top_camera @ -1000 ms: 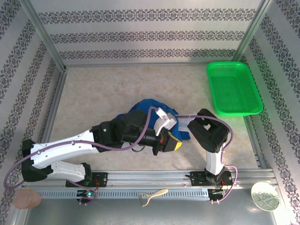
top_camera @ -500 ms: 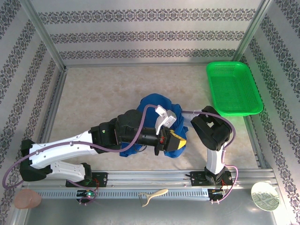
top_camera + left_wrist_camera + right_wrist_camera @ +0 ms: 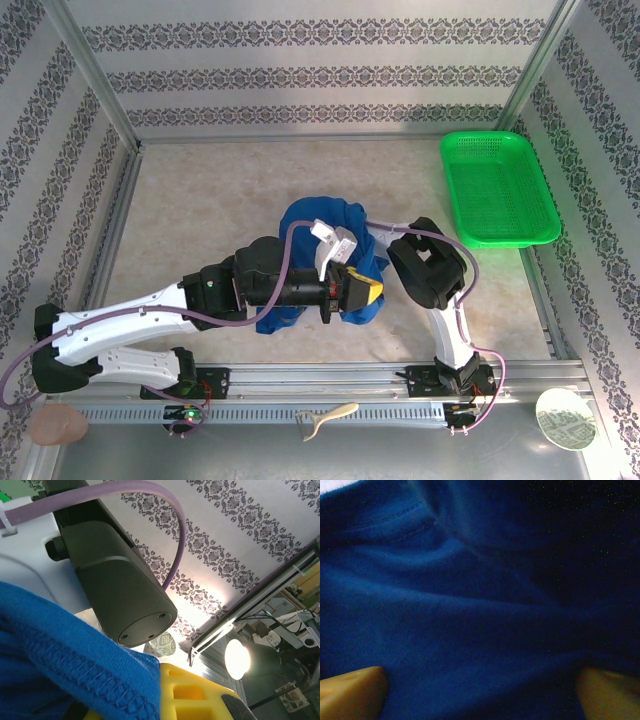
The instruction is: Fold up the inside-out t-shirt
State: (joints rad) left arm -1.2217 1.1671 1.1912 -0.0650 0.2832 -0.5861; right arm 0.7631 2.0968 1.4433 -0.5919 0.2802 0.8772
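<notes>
You had the inside-out t-shirt (image 3: 300, 222) in a crumpled heap near the middle of the surface (image 3: 220, 210), a little toward the near edge and between the two arms. It was not spread flat. One blue lobe stood out toward the far side, and another part hung down below the left arm (image 3: 150, 312).

Your left arm reached from the near left corner across to the heap. Its jaws were closed, and they had the blue cloth pinched. In the left wrist view the stitched hem of the t-shirt (image 3: 50, 645) lay over the yellow fingertip (image 3: 195, 695), and the dark body of the right arm (image 3: 120, 595) was just beside it.

Your right arm (image 3: 430, 275) bent over from the near right side into the heap. Its jaws stood wide apart. One yellow fingertip (image 3: 350, 690) was at each lower corner of the right wrist view, and the folds of cloth (image 3: 470, 605) lay across the gap between them, not pinched.

The green basket (image 3: 498, 190) sat at the far right corner, well apart from the t-shirt.
</notes>
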